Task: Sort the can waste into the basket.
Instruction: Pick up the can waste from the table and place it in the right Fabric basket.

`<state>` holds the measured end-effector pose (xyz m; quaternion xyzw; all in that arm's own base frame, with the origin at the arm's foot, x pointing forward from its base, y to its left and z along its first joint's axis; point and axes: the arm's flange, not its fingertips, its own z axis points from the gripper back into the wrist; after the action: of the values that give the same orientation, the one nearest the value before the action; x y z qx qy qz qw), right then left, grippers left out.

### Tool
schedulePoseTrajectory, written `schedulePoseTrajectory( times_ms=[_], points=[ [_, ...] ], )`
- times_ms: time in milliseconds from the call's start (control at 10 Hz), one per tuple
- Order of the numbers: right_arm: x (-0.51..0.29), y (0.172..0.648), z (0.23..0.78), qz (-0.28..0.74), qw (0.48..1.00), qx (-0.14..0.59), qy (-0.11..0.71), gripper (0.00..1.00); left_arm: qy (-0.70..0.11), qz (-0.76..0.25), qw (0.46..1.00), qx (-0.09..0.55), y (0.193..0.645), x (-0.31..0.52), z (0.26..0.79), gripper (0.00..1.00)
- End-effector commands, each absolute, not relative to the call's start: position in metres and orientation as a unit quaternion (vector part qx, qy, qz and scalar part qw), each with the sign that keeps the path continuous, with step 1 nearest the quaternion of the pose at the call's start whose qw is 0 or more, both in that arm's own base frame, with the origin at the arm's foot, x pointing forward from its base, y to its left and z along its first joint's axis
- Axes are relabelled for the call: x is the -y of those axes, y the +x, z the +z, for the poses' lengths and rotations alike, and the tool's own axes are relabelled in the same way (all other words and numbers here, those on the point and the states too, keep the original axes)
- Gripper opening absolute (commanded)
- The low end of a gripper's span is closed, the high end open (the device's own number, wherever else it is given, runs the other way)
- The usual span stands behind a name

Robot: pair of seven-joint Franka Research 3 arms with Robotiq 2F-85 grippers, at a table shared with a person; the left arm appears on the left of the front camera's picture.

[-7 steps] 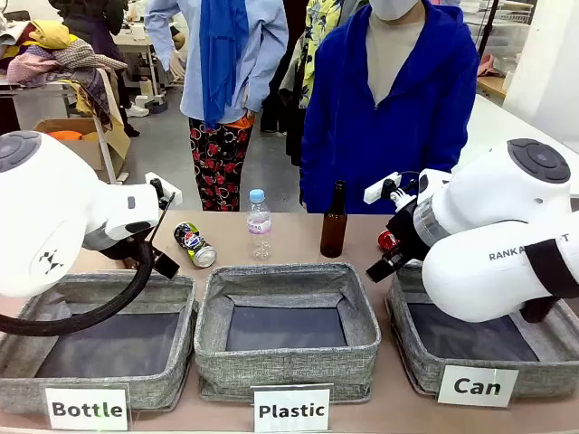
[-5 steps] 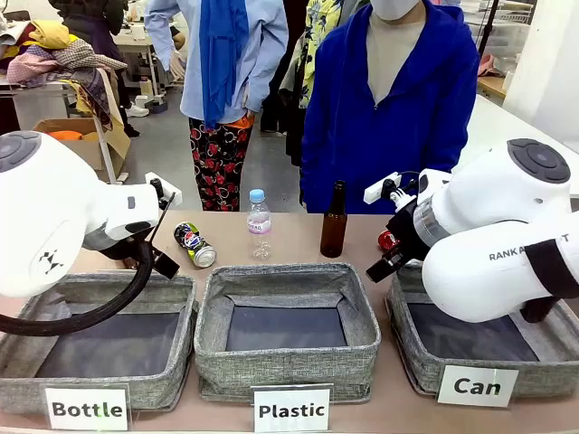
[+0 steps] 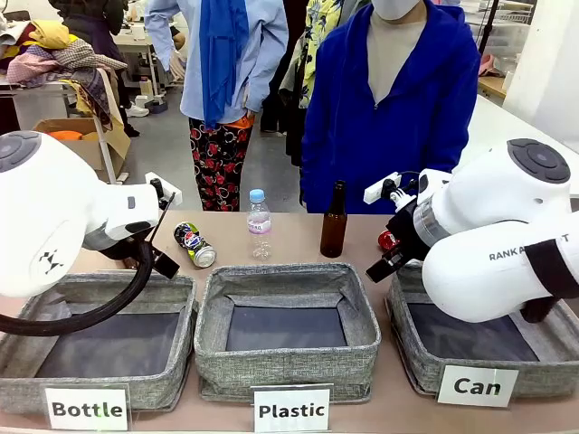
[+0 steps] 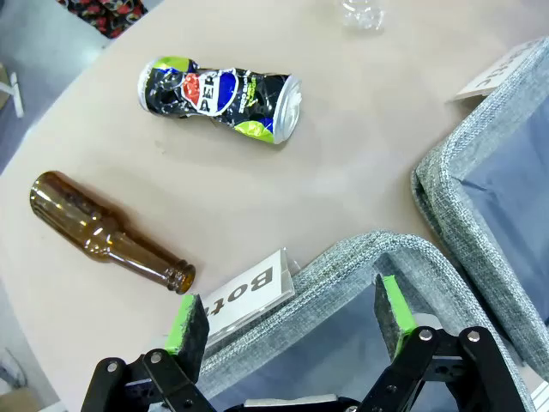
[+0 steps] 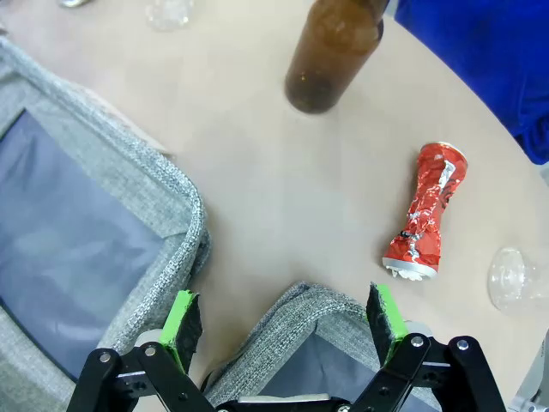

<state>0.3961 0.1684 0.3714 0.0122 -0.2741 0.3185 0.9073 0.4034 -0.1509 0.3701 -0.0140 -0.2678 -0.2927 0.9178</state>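
Red can (image 5: 426,210) near basket (image 5: 296,302) rim

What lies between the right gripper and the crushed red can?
In the right wrist view: the grey rim of the basket under the open right gripper, then bare table up to the red can.

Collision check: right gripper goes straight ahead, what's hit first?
Probably the rim of the Can basket, just ahead of the open right gripper; the crushed red can lies beyond, off-line. Depth unclear.
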Motion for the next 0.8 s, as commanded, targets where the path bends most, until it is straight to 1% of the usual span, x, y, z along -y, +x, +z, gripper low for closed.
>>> schedulePoseTrajectory(
  times_ms=[0,700],
  points=[
    [-0.1683,0.3962,0.3714,0.318,0.908,0.274,0.013,1.0,-0.014,-0.293,0.918,0.268,0.4034,0.1509,0.3702,1.0],
    [-0.1683,0.3962,0.3714,0.318,0.908,0.274,0.013,1.0,-0.014,-0.293,0.918,0.268,0.4034,0.1509,0.3702,1.0]
  ],
)
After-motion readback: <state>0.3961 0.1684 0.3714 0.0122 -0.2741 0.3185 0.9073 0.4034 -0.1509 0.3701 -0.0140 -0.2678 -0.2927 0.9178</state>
